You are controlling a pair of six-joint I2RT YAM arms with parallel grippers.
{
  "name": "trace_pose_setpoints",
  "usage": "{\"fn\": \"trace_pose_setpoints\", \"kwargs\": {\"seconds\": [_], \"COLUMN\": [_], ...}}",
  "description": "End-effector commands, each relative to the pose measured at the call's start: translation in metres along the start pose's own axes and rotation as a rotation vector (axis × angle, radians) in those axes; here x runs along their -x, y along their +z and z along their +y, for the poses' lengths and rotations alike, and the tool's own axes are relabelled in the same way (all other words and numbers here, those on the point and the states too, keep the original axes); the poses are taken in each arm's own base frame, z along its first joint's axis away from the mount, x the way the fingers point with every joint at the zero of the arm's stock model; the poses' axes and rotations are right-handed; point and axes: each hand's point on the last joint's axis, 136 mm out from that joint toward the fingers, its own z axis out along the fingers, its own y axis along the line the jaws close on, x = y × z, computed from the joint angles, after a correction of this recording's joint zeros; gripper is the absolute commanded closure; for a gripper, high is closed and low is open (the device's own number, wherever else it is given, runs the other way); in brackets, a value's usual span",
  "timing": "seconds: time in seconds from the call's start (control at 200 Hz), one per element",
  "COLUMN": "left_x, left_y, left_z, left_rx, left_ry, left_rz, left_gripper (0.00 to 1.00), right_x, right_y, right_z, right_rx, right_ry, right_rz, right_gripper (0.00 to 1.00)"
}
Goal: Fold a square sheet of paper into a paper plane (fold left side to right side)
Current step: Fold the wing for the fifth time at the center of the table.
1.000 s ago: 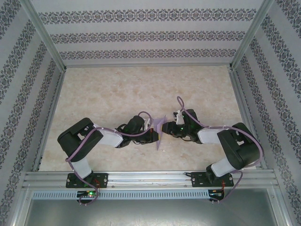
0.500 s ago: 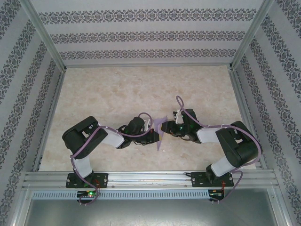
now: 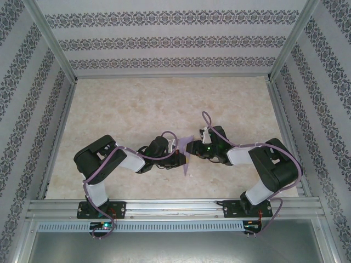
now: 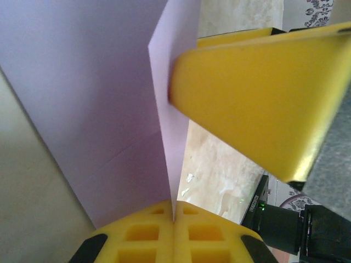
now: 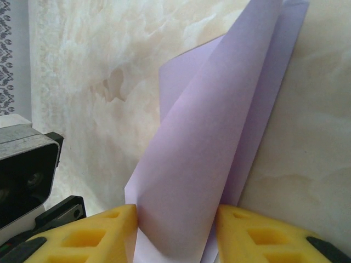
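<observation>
My left gripper (image 4: 173, 220) is clamped tight on the paper (image 4: 82, 87). Its yellow fingers (image 4: 142, 236) are pressed flat together, with the bottom edge of the sheet caught in the seam. The paper stands upright out of that grip: lilac, one wide flap with a faint crease across it, another flap turned edge-on to the left wrist camera.

My right gripper (image 5: 175, 219) comes in from the opposite side. Its fingers (image 5: 244, 233) are partway apart around a loose fold of the same paper, each finger touching an outer layer, with air between the layers. In the left wrist view, one right finger is a big yellow wedge against the edge-on flap.

From above, the paper is up on edge between the two grippers, over the front middle of the table (image 3: 137, 104), narrow end toward the arm bases. Both arms bend inward, wrists nearly meeting. I can't tell if the lowest tip touches the table.
</observation>
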Motion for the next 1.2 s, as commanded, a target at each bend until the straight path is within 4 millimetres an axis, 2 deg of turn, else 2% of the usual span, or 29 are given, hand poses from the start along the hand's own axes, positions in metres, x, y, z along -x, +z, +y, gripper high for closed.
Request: {"fn": "trace_pose_setpoints", "kwargs": {"seconds": [0.0,0.25,0.495,0.625,0.794,1.009,1.194], "left_x": [0.007,0.007,0.008,0.015,0.023,0.027,0.031], "left_y": [-0.002,-0.004,-0.016,-0.025,-0.025,-0.013,-0.005], "left_z": [-0.003,-0.002,-0.002,-0.002,0.005,0.009,0.009], "left_rx": [-0.034,-0.028,-0.004,-0.004,0.012,0.009,-0.009], "left_ry": [-0.002,-0.004,-0.001,-0.014,-0.034,-0.041,-0.045], "left_rz": [-0.023,-0.031,-0.056,-0.083,-0.096,-0.077,-0.07], "left_gripper": [1.0,0.91,0.71,0.65,0.62,0.62,0.67], "right_x": [0.0,-0.01,-0.012,-0.012,-0.012,-0.013,-0.014], "right_y": [0.007,0.013,0.015,0.016,0.016,0.016,0.017], "right_z": [-0.006,-0.02,-0.024,-0.025,-0.025,-0.025,-0.026], "right_rx": [-0.054,-0.139,-0.155,-0.157,-0.161,-0.16,-0.163], "right_ry": [0.002,0.012,0.011,0.014,0.013,0.013,0.015], "right_rz": [0.012,0.055,0.068,0.07,0.071,0.074,0.077], "right_gripper": [0.6,0.62,0.64,0.64,0.64,0.64,0.64]}}
